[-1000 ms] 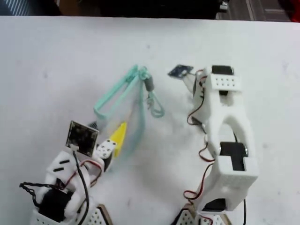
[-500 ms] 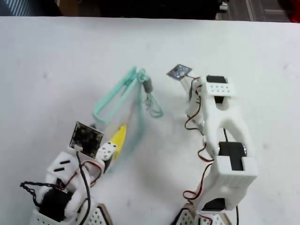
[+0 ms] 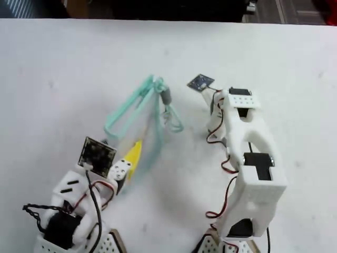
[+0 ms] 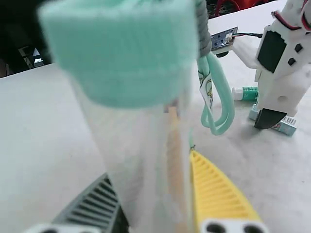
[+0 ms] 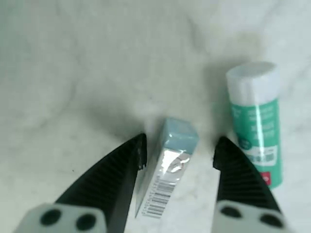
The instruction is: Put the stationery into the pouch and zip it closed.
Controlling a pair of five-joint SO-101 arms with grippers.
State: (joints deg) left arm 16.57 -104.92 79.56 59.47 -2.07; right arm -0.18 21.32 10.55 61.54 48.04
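Clear plastic pouch (image 4: pixel 141 160), glossy film-wrapped box (image 5: pixel 172 165), matt table (image 3: pixel 52 52)

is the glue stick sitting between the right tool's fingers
No, the small blue box lies between the fingers of the open right tool, and the glue stick lies outside them.

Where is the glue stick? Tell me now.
In the right wrist view the glue stick lies on the table just outside the open right claw, beside the small blue box that it straddles.
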